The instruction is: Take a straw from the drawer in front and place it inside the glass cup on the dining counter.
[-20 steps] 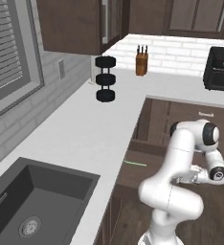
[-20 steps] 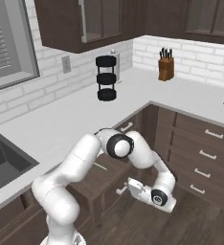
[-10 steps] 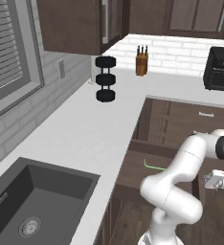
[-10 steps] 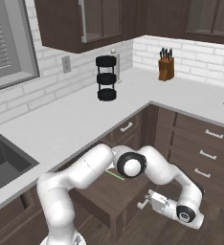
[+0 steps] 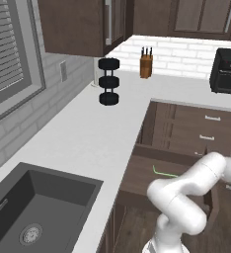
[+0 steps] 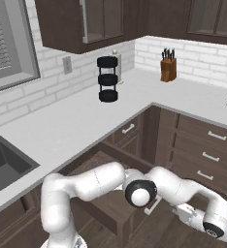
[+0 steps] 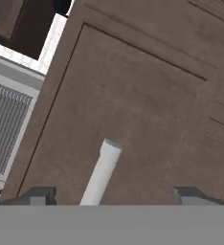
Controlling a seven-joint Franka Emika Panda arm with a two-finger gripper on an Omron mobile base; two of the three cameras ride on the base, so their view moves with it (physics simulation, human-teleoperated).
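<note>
The drawer (image 5: 139,174) stands pulled out below the white counter, and the thin green straw (image 5: 163,173) lies on its brown floor. In the right base view my arm reaches across the drawer (image 6: 110,206) to its front. There my gripper (image 6: 182,211) sits just past the small silver handle (image 6: 152,206). In the hand view the gripper (image 7: 114,196) is open. Its fingertips (image 7: 38,195) stand wide apart on either side of the silver handle (image 7: 102,172), clear of it, against the dark brown drawer front (image 7: 133,95). The glass cup and the dining counter are out of view.
A white kitchen counter (image 5: 102,133) wraps the corner and holds a dark sink (image 5: 38,212), a black tiered rack (image 5: 109,81), a knife block (image 5: 146,65) and a black appliance (image 5: 228,71). Closed drawers with silver handles (image 6: 207,145) stand right of the open one.
The arm swung out and to the right, drawing the drawer open. The fingers then spread wide off the handle.
</note>
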